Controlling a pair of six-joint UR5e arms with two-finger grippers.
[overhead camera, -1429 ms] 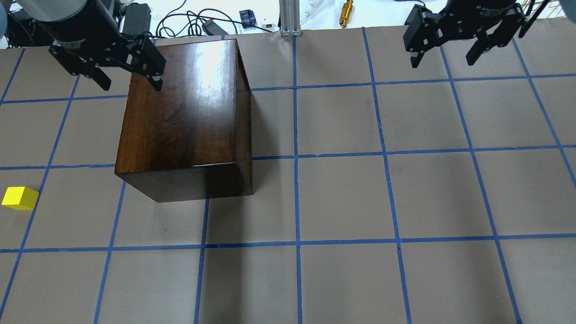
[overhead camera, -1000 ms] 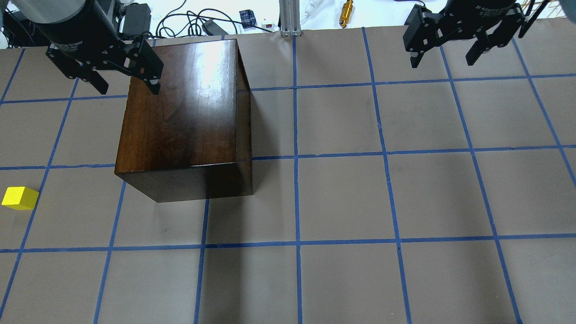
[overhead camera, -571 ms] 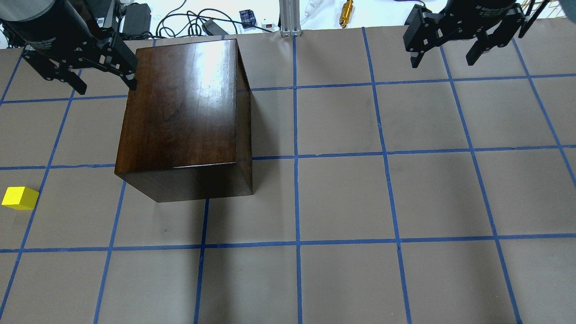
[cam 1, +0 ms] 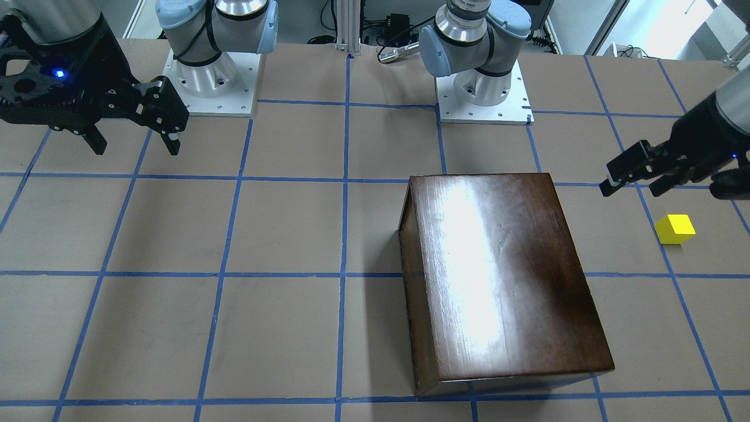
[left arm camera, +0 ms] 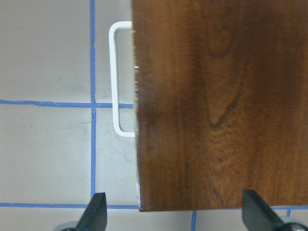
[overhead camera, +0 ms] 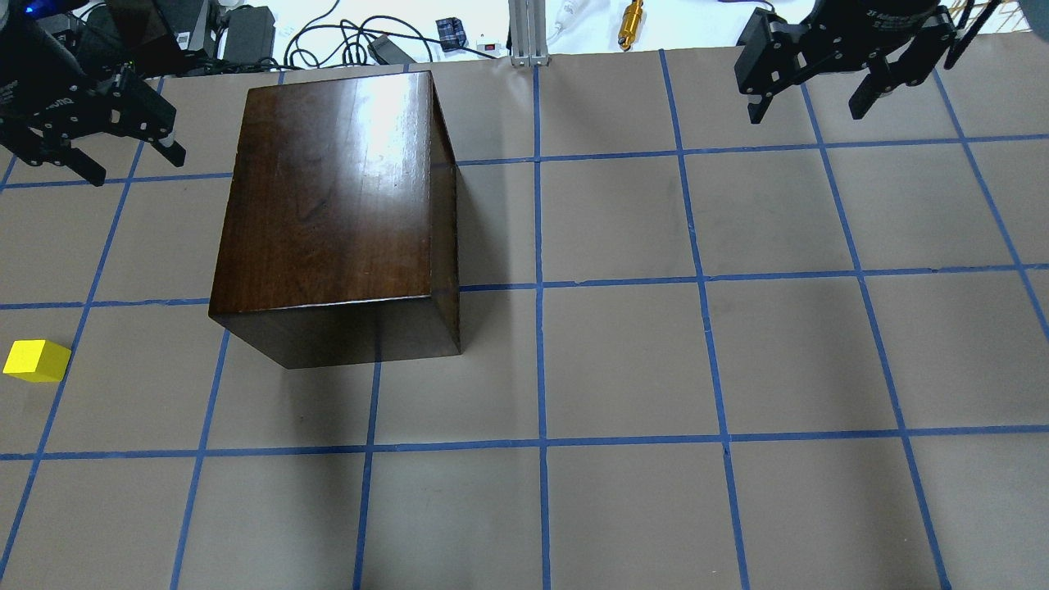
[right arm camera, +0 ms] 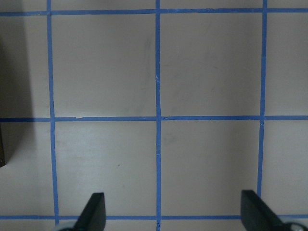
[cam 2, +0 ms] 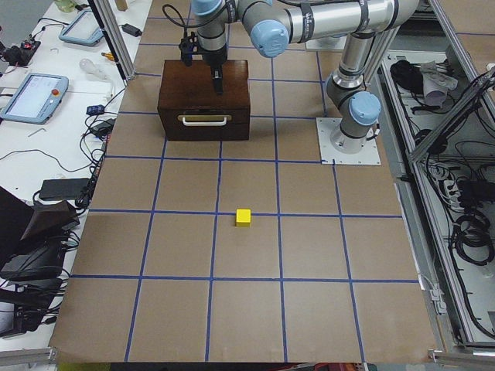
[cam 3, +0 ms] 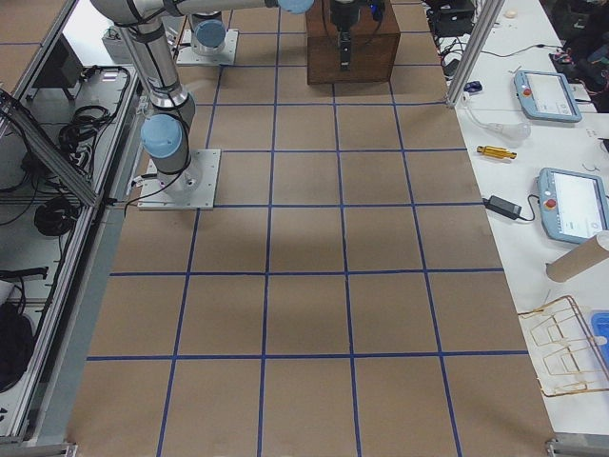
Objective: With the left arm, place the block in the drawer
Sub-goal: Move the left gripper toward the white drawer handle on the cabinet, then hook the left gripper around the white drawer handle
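Note:
The block [overhead camera: 37,361], a small yellow cube, lies on the brown paper near the table's left edge, also seen as the block [cam 1: 675,228] and block [cam 2: 244,218]. The glossy dark brown box [overhead camera: 332,197] stands with its drawer shut; the drawer front [cam 2: 204,124] carries a white handle [left arm camera: 117,79]. My left gripper [overhead camera: 135,164] hangs open and empty beside the box's far-left corner, well behind the block. In the left wrist view the left gripper [left arm camera: 175,216] straddles the box's handle-side edge. My right gripper [overhead camera: 807,113] hangs open and empty at the far right.
Blue tape lines grid the table. Cables, a gold tool [overhead camera: 631,23] and an aluminium post [overhead camera: 524,33] lie past the far edge. The two arm bases [cam 1: 205,82] [cam 1: 483,94] stand on the robot's side. Pendants [cam 2: 31,97] rest on a side bench.
My left gripper has swung leftward, from over the box's far-left corner to beyond its left side, staying open. The right arm, the box and the block have not moved.

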